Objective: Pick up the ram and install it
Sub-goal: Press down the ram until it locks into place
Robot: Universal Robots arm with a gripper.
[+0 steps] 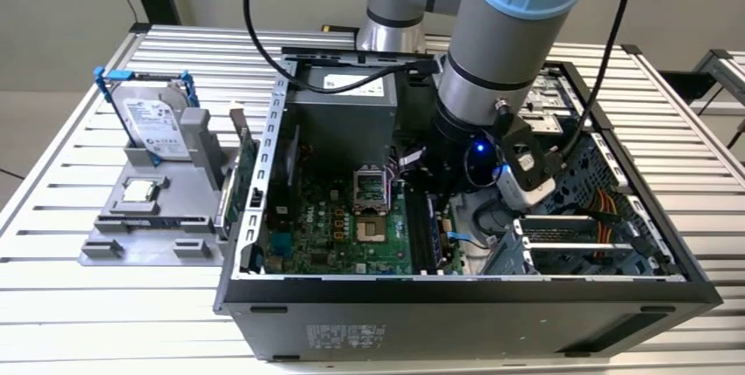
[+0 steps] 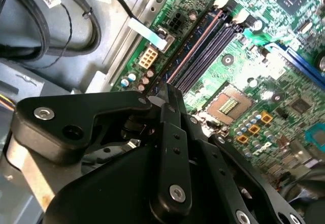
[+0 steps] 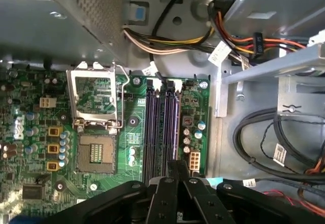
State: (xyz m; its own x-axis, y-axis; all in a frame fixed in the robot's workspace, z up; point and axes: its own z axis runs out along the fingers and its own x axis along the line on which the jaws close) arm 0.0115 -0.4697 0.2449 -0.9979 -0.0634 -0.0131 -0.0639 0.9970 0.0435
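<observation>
step: seating the ram | black gripper [image 3: 175,176] clenched, fingertips over long black memory slots [image 3: 161,127] | next: firm, square downward press

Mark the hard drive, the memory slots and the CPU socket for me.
hard drive [image 1: 153,124]: exterior view, on its silver top face.
memory slots [image 3: 161,127]: first wrist view, midway along the dark slots.
CPU socket [image 3: 95,153]: first wrist view, on its contact grid.

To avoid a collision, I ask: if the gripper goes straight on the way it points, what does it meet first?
Most likely the long black memory slots on the green motherboard; the gripper points at them, though the gap is unclear.
</observation>
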